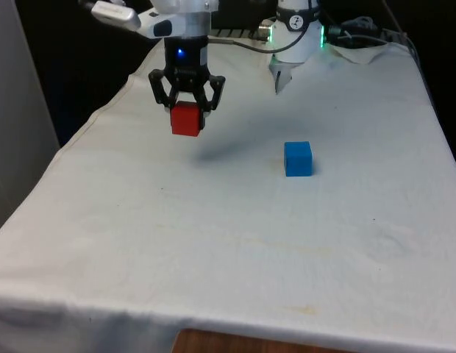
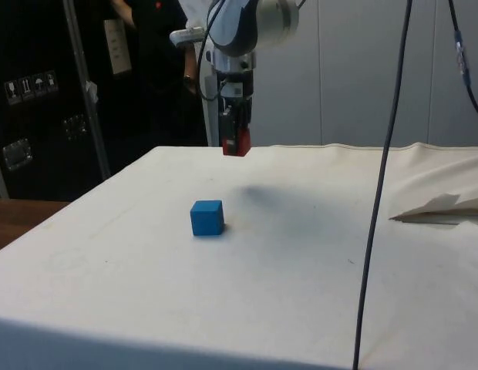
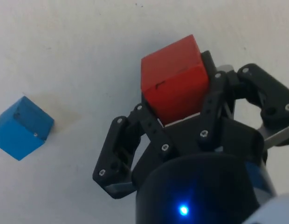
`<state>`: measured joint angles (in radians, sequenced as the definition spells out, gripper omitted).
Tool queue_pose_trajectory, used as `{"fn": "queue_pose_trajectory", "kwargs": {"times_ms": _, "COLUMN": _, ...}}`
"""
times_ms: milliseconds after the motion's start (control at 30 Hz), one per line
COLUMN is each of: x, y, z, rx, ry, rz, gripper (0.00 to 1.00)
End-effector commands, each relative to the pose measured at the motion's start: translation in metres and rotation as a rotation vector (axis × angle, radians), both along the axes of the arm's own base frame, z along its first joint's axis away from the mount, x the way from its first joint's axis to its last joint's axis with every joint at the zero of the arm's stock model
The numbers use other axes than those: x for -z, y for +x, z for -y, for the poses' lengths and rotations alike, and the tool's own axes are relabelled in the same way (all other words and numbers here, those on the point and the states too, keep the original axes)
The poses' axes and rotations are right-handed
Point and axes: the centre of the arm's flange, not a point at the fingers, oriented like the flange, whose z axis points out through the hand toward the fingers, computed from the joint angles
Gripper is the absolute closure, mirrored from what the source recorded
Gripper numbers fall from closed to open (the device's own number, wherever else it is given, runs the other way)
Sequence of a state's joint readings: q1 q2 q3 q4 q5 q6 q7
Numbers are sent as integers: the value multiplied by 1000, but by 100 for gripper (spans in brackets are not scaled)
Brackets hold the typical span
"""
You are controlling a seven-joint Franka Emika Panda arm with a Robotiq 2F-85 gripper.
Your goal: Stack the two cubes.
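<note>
Gripper (image 1: 187, 112) was clamped on the red cube (image 1: 187, 119), carried in the air well clear of the white cloth (image 1: 213, 243). In the wrist view the fingers (image 3: 149, 126) pressed on two opposite side faces of the red cube (image 3: 175, 84), with the fingertips reaching nearly to the block's bottom. The hold looked square, no visible tilt.

The blue cube (image 1: 298, 159) sat flat on the cloth, around the middle of the table and nearer the far edge than the near one. It lay well apart from the carried block, off toward the front view's right. In the side view the blue cube (image 2: 207, 217) rested below and nearer the camera than the gripper (image 2: 237, 142).

Handling, judged: both cubes appeared rigid, small and probably light, with flat faces and crisp edges. Surfaces looked matte and smooth, so a firm pinch on parallel faces should hold without slip; not fragile. The present grip over most of the red block's height left its underside free, which suits setting it down flat.

Risk, judged: a light blue cube on soft cloth could shift or tip if nudged sideways, so the red block should come down straight and with faces aligned.
</note>
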<state>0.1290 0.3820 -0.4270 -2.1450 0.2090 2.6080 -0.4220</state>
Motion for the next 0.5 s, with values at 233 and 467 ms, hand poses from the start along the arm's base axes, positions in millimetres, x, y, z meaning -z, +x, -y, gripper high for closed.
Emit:
{"fn": "queue_pose_trajectory", "kwargs": {"times_ms": 233, "x": -4, "y": 7, "z": -11, "rx": -4, "ry": -55, "rz": -27, "gripper": 99}}
{"fn": "queue_pose_trajectory", "kwargs": {"times_ms": 467, "x": -15, "y": 11, "z": -28, "rx": -11, "ry": -76, "rz": -28, "gripper": 99}}
